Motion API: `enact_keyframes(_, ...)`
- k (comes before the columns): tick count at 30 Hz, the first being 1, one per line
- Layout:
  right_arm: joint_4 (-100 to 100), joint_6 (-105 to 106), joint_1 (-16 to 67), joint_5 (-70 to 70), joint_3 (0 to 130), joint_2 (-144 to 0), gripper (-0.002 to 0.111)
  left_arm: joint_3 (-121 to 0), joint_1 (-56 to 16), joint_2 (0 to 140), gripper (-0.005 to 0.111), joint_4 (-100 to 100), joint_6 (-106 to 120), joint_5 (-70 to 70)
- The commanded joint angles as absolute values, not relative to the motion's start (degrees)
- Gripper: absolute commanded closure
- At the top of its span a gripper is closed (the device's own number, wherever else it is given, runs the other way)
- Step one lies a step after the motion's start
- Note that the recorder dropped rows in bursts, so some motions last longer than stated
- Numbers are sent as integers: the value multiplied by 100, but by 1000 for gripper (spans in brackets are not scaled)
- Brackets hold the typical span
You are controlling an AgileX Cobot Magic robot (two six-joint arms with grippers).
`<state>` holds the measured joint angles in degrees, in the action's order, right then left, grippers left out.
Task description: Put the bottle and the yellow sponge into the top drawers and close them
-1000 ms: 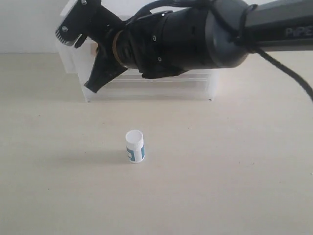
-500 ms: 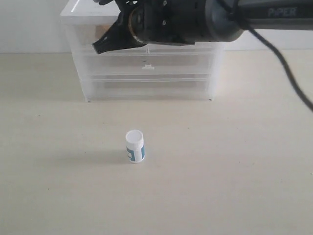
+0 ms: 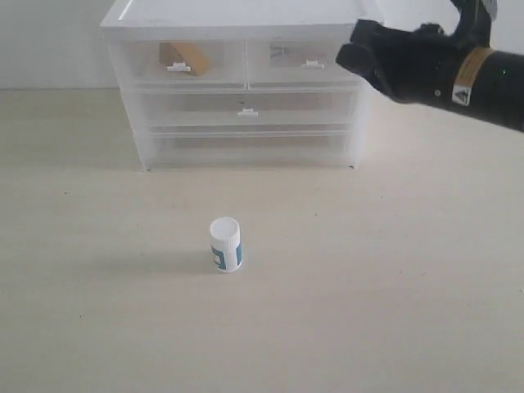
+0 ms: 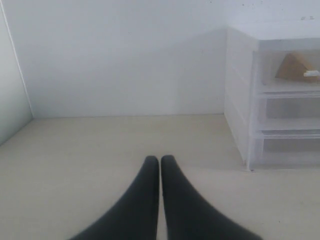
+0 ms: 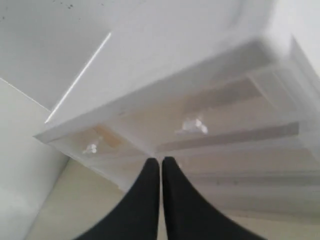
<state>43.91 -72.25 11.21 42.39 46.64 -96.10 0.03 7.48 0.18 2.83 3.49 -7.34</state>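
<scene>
The bottle (image 3: 225,244) stands upright on the table in front of the drawer unit, white-capped with a teal label, and no gripper is near it. The yellow sponge (image 3: 184,57) lies inside the top-left drawer (image 3: 180,67), which sits flush with the unit; it also shows as a tan wedge, the sponge (image 4: 295,67). The top-right drawer (image 3: 307,59) looks pushed in too. My right arm (image 3: 434,74) hangs at the upper right beside the unit. The right gripper (image 5: 161,160) is shut and holds nothing, facing the top-right drawer's tab (image 5: 194,125). The left gripper (image 4: 160,158) is shut, high over the table, left of the unit.
The translucent drawer unit (image 3: 246,139) stands at the back against a white wall, with two wider drawers below the top pair. A wall corner (image 4: 20,100) lies to the left of my left gripper.
My right arm has pulled back from the top-left drawer to the right, uncovering the whole unit. The bottle has not moved.
</scene>
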Motion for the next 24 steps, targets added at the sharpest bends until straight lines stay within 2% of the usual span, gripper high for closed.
enact_keyframes(1,3947,-7510,1165,4840,4469,-9945,89,0,766,0,103,306,353,-697)
enact_keyframes(5,3004,-8408,1335,5213,4469,-10321,61,0,766,0,103,306,353,-697)
enact_keyframes(8,2476,-8664,1386,5446,4477,-10617,54,0,766,0,103,306,353,-697)
enact_keyframes(13,2496,-8877,1400,6271,4807,-11158,54,0,766,0,103,306,353,-697)
enact_keyframes(20,2472,-9090,1628,6233,5307,-11587,55,0,766,0,103,306,353,-712)
enact_keyframes(22,2434,-9079,1651,6240,5339,-11623,63,0,766,0,103,306,353,-712)
enact_keyframes(24,2330,-9047,1651,6240,5339,-11623,79,0,766,0,103,306,353,-712)
